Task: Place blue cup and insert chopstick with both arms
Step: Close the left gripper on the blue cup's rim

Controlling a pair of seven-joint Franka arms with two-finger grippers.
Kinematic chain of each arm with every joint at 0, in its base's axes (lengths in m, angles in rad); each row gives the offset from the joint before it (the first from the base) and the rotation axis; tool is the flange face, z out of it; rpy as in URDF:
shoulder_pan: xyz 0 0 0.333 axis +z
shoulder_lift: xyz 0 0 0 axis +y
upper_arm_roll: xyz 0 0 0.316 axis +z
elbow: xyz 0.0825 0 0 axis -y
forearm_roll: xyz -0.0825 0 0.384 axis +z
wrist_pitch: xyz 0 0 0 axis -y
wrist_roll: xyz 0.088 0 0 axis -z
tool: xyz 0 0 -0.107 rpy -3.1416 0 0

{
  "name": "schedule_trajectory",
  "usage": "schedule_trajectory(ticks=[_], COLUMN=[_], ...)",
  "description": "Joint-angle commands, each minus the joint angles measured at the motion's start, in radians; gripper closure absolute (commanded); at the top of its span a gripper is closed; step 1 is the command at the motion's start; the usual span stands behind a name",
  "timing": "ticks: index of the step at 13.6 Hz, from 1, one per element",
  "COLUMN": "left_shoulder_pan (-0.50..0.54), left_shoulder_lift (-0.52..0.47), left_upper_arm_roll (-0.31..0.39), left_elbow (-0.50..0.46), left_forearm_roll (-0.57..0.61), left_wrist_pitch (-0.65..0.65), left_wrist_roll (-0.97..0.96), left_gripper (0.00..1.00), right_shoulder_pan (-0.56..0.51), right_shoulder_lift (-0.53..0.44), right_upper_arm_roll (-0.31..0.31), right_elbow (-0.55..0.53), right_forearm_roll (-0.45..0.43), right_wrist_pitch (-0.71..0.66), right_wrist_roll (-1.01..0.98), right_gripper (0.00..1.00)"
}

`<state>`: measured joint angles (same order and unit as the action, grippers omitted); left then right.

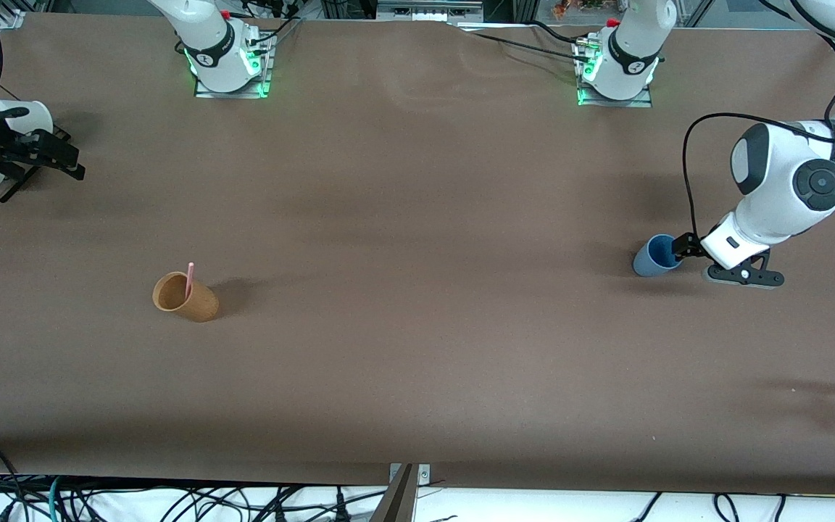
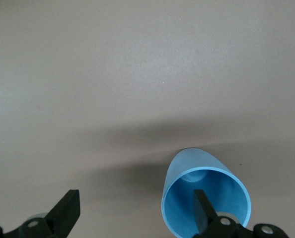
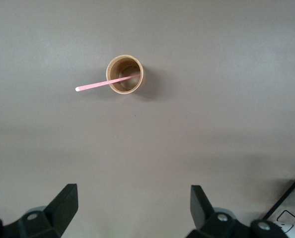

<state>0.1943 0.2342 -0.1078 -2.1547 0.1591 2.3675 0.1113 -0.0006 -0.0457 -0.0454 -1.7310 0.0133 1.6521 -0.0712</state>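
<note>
Front view: the blue cup (image 1: 655,256) stands at the left arm's end, the chopstick (image 1: 188,280) in the tan cup (image 1: 185,296).

Left wrist view: left gripper (image 2: 137,210) fingers wide, one above the cup, nothing clamped.

Right wrist view: right gripper (image 3: 132,206) wide, empty, waiting.

Nothing placed yet, I judge.

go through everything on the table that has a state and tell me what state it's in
blue cup: upright, one left finger above its rim
chopstick: leaning in the tan cup
tan cup: upright, holds the chopstick
left gripper: open, at the blue cup
right gripper: open, waiting
</note>
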Motion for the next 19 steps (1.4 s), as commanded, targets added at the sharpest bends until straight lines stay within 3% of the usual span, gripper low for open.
schedule_trajectory(ticks=[1, 11, 12, 13, 15, 16, 19], left_shoulder_pan=[0.008, 0.010, 0.010, 0.010, 0.008, 0.008, 0.008], left_shoulder_lift=[-0.009, 0.037, 0.039, 0.039, 0.039, 0.039, 0.040], left_upper_arm_roll=[-0.006, -0.004, -0.004, -0.004, -0.004, -0.004, -0.004], left_elbow=[-0.059, -0.074, -0.074, -0.074, -0.074, -0.074, -0.074], left_forearm_roll=[0.027, 0.027, 0.027, 0.028, 0.027, 0.027, 0.027], left_wrist_pitch=[0.077, 0.150, 0.150, 0.150, 0.148, 0.148, 0.147], left_wrist_roll=[0.015, 0.015, 0.015, 0.015, 0.015, 0.015, 0.015], left_gripper=[0.00, 0.01, 0.06, 0.21, 0.65, 0.79, 1.00], right_shoulder_pan=[-0.012, -0.012, -0.012, -0.012, -0.012, -0.012, -0.013], right_shoulder_lift=[-0.019, -0.017, -0.017, -0.017, -0.017, -0.017, -0.016], right_upper_arm_roll=[0.012, 0.010, 0.010, 0.010, 0.009, 0.007, 0.002], right_elbow=[-0.012, -0.012, -0.012, -0.012, -0.012, -0.012, -0.015], right_forearm_roll=[-0.010, -0.010, -0.010, -0.010, -0.010, -0.010, -0.009], right_wrist_pitch=[-0.009, -0.008, -0.009, -0.009, -0.009, -0.009, -0.018], right_wrist_roll=[-0.007, -0.009, -0.007, -0.007, -0.007, -0.007, -0.007], right_gripper=[0.00, 0.00, 0.00, 0.00, 0.00, 0.00, 0.00])
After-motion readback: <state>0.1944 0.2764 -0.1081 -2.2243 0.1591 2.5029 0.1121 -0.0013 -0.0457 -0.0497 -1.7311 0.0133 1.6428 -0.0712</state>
